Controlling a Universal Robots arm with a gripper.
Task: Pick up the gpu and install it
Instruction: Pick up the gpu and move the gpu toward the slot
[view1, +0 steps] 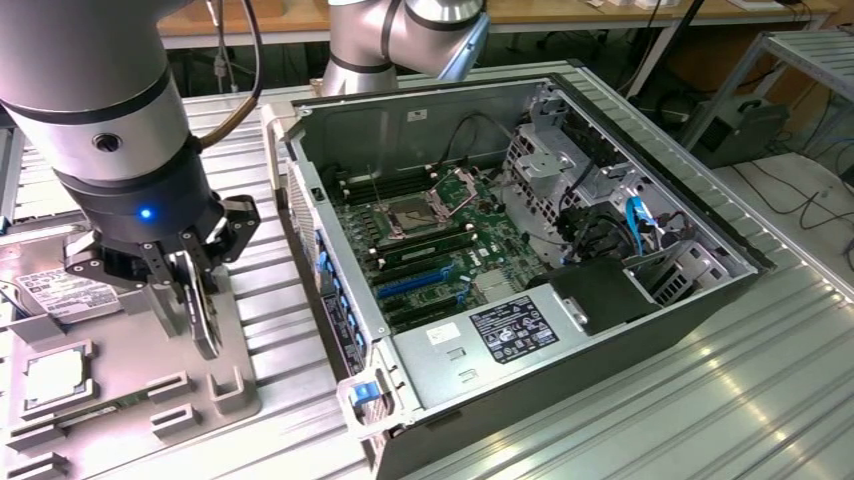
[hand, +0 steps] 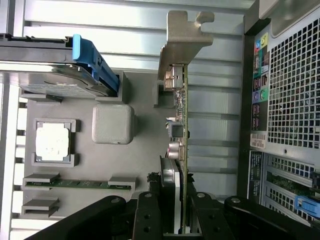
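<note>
The gpu (view1: 204, 325) is a thin dark card with a silvery end bracket (hand: 185, 40), and it stands on edge over the grey parts tray (view1: 247, 330) at the exterior view's left. My gripper (view1: 184, 285) reaches down from above and is shut on the card's upper edge. In the wrist view the gpu (hand: 181, 115) appears edge-on, clamped between the black fingers (hand: 147, 215) of the gripper (hand: 175, 205). I cannot tell whether the card's lower edge is clear of its tray slot.
The open computer case (view1: 641, 180) lies at the exterior view's right, its motherboard (view1: 427, 250) with blue slots exposed. On the tray are a hard drive (hand: 55, 82), a processor chip (hand: 52, 141) and a memory stick (hand: 75, 183). The case's rear panel (hand: 287, 100) is close beside the card.
</note>
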